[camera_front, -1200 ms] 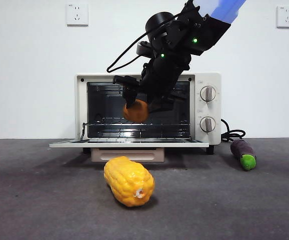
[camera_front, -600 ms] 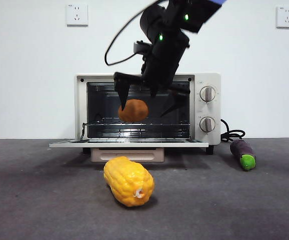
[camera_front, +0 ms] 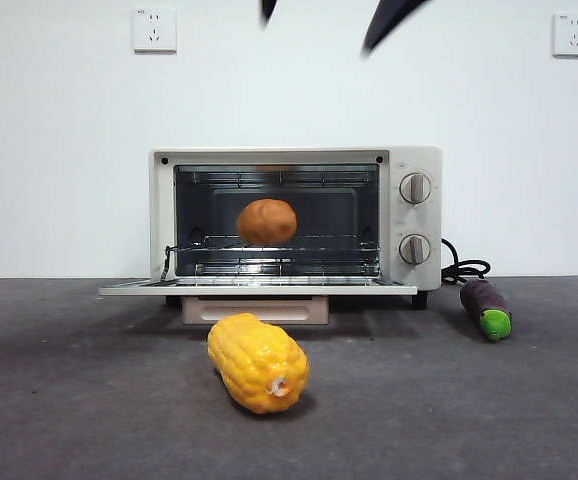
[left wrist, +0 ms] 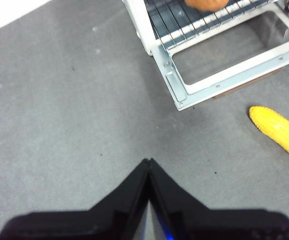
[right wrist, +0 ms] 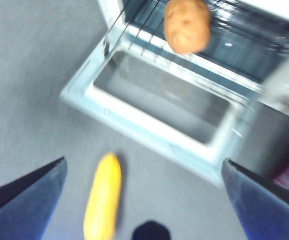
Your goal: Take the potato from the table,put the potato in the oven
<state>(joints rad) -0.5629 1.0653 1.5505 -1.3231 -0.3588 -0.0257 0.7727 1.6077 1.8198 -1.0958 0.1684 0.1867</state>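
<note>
Where the oven (camera_front: 296,220) gapes: one potato (camera_front: 266,221), one corn cob (camera_front: 258,362)

I am finding no legible text: the markings beside the oven (camera_front: 295,222) knobs (camera_front: 416,187) are reading too small and blurred to make out.

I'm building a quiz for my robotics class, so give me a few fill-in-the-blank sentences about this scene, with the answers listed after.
1. The potato rests on the wire rack inside the ____.
2. The oven door is ____.
3. On the table in front of the oven lies a yellow ____.
4. The right gripper has its fingers spread ____, holding nothing.

Answers: oven; open; corn; open
</note>
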